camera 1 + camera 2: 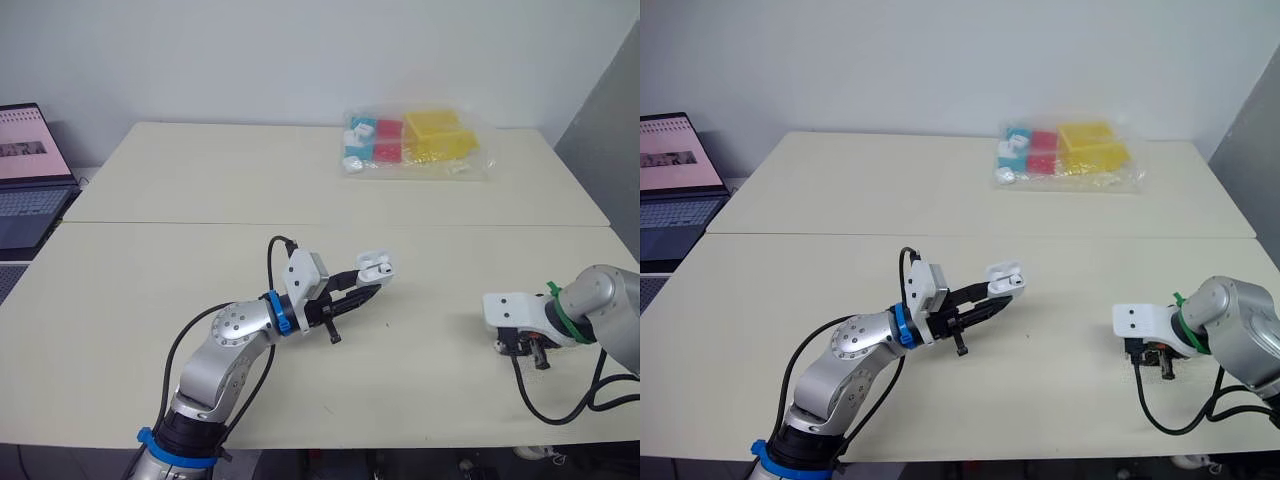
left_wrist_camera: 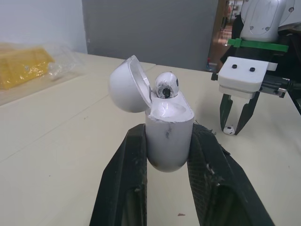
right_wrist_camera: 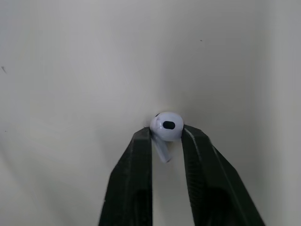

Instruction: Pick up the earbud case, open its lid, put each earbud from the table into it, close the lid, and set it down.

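The earbud case (image 1: 377, 266) sits near the middle of the head views, held up off the desk (image 1: 150, 280) by the left jaws, which are clamped on either side of its rounded lower body. The case is roughly upright in that grip and its lid (image 2: 128, 84) is swung back on the hinge, standing open to one side. One earbud (image 2: 165, 85) pokes up out of the far well of the open case, its dark mesh showing, while the nearer well looks bare. Over at the lower right of the head views the right jaws point down at the desk and are pinched on the second earbud (image 3: 166, 126). Its round white head is caught between the two black tips and its short stem hangs in the gap below. It is right down at the desk surface, and I cannot tell whether it is touching or just lifted. The two arms are well apart, with bare pale desk between them. Farther back, in the upper right-of-centre part of the frame, a clear plastic bag (image 1: 415, 142) lies on the desk, holding yellow, red and blue pieces. An open laptop (image 1: 25, 180) stands at the left edge of the frame, beside the desk.
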Available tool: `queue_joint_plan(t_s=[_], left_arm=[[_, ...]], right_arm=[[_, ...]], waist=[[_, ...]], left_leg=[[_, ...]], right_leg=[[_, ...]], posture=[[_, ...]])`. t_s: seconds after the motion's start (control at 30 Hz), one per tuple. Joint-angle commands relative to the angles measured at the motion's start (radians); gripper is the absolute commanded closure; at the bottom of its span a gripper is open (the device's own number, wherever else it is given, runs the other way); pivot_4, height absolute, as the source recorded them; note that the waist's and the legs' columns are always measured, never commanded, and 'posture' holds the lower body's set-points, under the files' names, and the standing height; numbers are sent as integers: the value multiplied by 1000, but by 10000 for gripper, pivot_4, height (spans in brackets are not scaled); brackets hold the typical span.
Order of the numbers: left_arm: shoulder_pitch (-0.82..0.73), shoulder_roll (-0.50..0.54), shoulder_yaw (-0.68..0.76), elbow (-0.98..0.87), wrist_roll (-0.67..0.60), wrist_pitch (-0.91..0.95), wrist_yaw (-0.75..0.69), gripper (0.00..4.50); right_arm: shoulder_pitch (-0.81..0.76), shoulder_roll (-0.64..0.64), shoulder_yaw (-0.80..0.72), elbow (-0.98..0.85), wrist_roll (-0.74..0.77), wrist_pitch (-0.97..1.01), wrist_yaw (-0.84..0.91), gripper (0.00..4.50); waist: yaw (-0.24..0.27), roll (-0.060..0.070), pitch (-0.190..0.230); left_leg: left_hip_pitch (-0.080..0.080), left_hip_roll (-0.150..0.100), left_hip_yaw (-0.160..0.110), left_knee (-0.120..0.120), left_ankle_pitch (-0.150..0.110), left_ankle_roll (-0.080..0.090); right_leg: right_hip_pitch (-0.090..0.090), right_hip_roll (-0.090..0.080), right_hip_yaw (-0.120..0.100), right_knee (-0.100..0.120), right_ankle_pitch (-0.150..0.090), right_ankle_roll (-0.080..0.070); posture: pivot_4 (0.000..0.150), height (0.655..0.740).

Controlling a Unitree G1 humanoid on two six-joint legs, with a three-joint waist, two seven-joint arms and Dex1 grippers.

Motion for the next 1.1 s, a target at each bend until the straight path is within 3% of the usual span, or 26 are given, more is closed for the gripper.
queue_joint_plan(t_s=[0.03,0.43,0.63,0.77,0.83,0.9,0.97,1.1], left_arm=[[-11,-5,-5,-22,-3,-23,1,37069],[-16,-12,-4,-7,-3,-30,-1,37069],[-50,-35,24,17,-28,-19,13,37069],[-83,-49,33,33,-42,-13,17,37069],[-102,-51,36,44,-46,-11,14,37069],[-127,-57,42,52,-57,8,19,37069],[-148,-64,52,63,-73,28,26,37069],[-179,-62,56,79,-82,39,21,37069]], right_arm=[[15,-7,-11,-19,7,2,7,41075],[3,-44,-137,-68,119,30,42,41075],[-50,46,-389,-252,415,314,14,41075],[-136,238,-516,-358,588,573,-136,41075],[-178,392,-583,-394,647,655,-242,41075],[-200,637,-692,-428,716,677,-385,41075],[-199,797,-754,-458,759,683,-488,41075],[-168,932,-744,-491,768,615,-643,41075]], waist=[[0,0,0],[0,0,0],[0,0,0],[1,-1,1],[0,-1,1],[0,-1,1],[1,0,0],[2,1,0]], left_leg=[[0,0,0,0,0,0],[-1,0,0,0,0,0],[-1,0,0,0,0,0],[-2,0,-1,0,0,0],[-2,0,-1,0,0,0],[-2,0,-1,0,0,0],[-4,1,-3,0,0,0],[-10,0,-3,0,0,0]], right_leg=[[0,0,0,0,0,0],[-1,0,0,0,0,0],[-1,0,0,0,0,0],[0,1,-1,0,0,0],[-1,0,-1,0,0,0],[-1,1,0,0,0,0],[-1,1,-2,0,0,0],[-6,1,-2,1,0,0]], posture=[[1500,7364],[1500,7364],[1500,7364],[1500,7364],[1500,7364],[1500,7364],[1500,7364],[1500,7364]])
